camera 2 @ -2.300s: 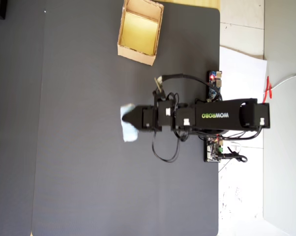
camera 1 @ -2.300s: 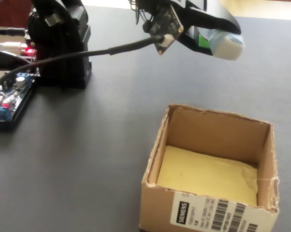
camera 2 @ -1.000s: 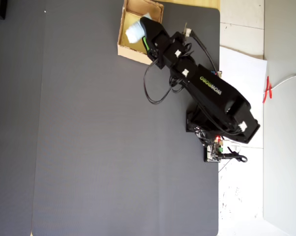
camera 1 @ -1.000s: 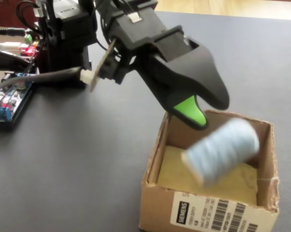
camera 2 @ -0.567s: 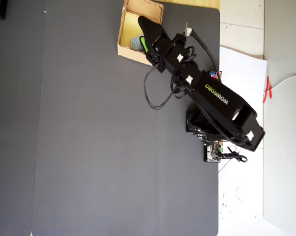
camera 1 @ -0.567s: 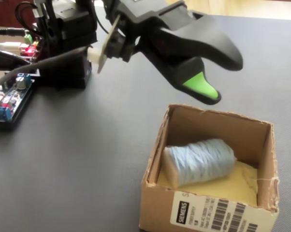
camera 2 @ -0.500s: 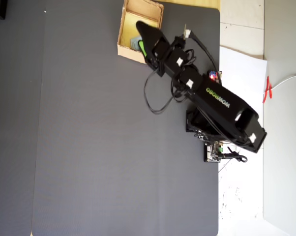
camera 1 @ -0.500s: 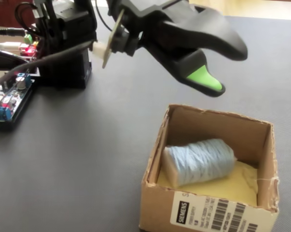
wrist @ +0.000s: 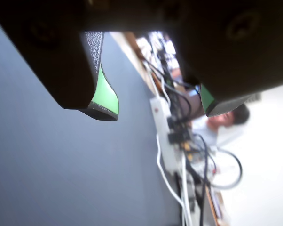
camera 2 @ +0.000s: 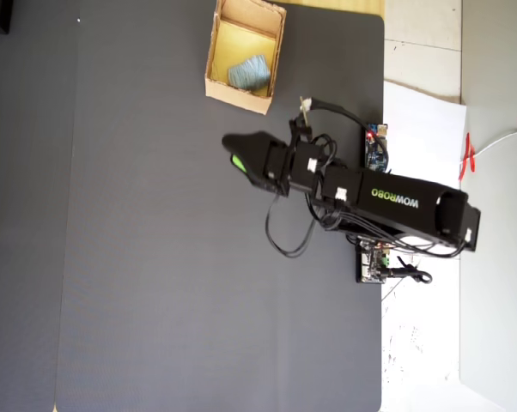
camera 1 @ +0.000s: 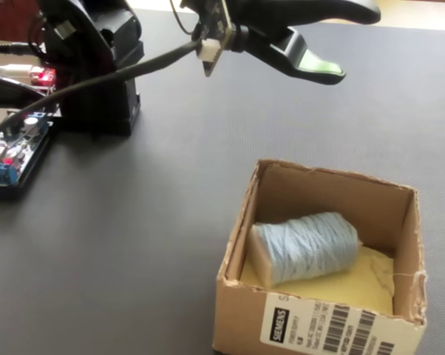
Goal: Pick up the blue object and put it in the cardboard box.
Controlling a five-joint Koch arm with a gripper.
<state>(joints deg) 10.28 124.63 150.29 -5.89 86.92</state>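
Inside cardboard box (camera 1: 318, 325) bearing SIEMENS barcode label: blue object (camera 1: 304, 248). WOWROBO arm's gripper (wrist: 155, 110) empty, jaws apart.

A dark grey, finely textured mat is covering the bench (camera 2: 173, 257) and filling most of the overhead view. A small tan cardboard box (camera 1: 237, 296) with low walls, raw brown edges and a white barcode label on its near side is sitting directly on this surface; in the overhead view the cardboard box (camera 2: 238, 93) is lying near the top edge of the mat. The black base of the arm (camera 1: 97, 81) is standing on the mat's right edge in the overhead view, well apart from the box. Just beside it, a circuit board with blue connectors and a glowing red light (camera 1: 12, 151) is resting flat.
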